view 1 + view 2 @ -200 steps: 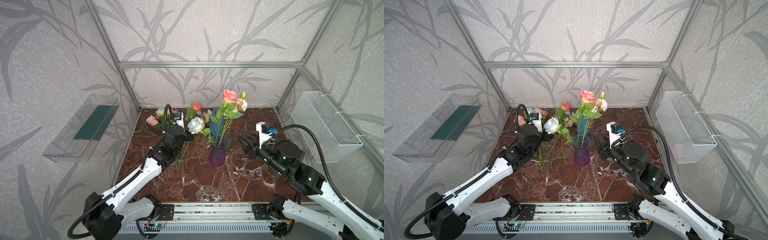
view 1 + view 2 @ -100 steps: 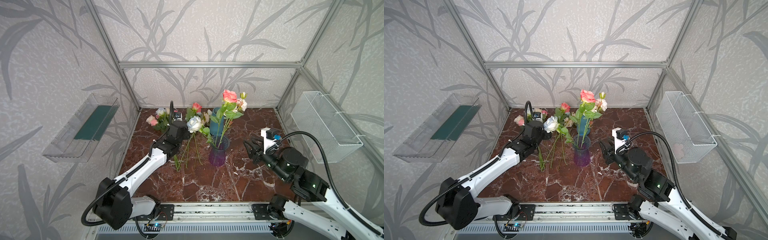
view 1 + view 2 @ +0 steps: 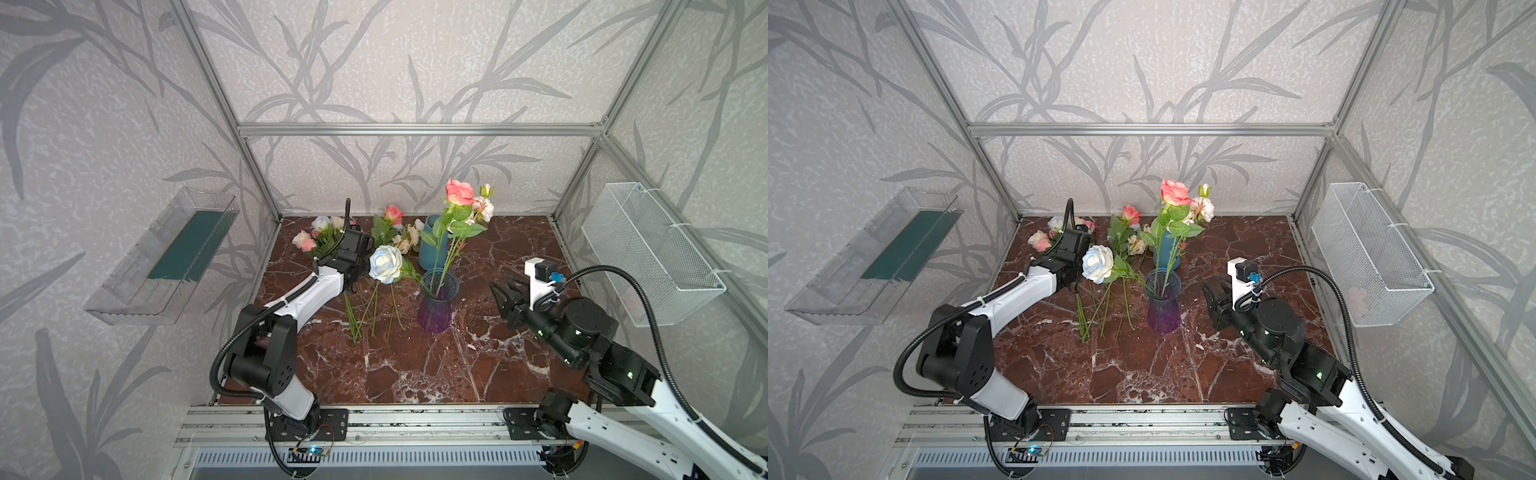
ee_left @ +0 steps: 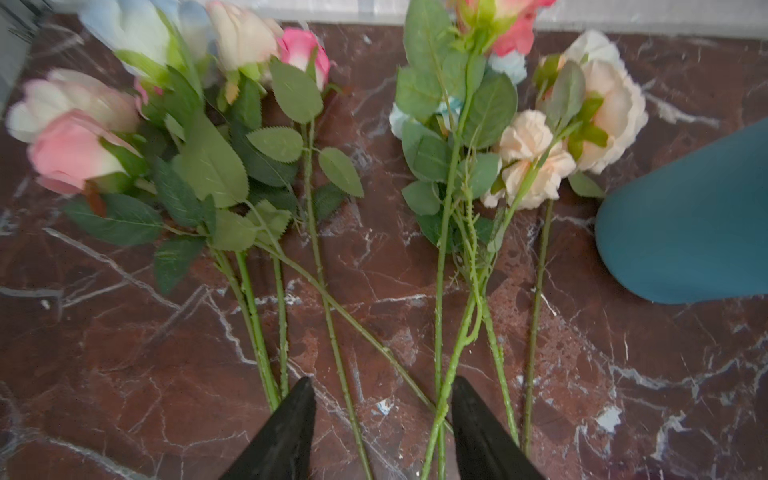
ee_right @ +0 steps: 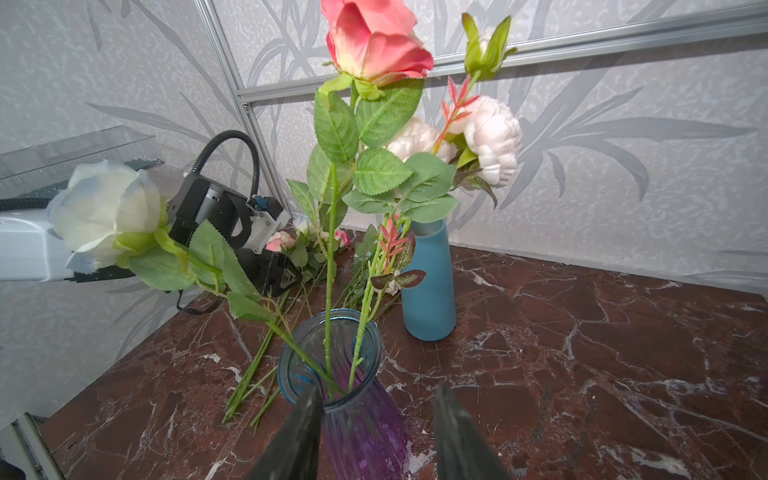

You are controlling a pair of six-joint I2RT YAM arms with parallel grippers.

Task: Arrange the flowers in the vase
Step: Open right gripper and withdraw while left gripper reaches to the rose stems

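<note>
Marble tabletop [image 3: 415, 365]; left gripper [image 4: 382, 382] jaws spread, flowers [image 4: 208, 166] lying ahead, stems crossed between tips, vase [image 3: 435, 309] off to its side. Right gripper [image 5: 377, 390] spread, empty, vase just ahead. Risk: pinch snags two stems.

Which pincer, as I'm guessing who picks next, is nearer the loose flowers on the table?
Left. The left pincer is low over the loose flowers, straddling their stems; the right pincer hovers on the far side of the purple vase, apart from them.
</note>
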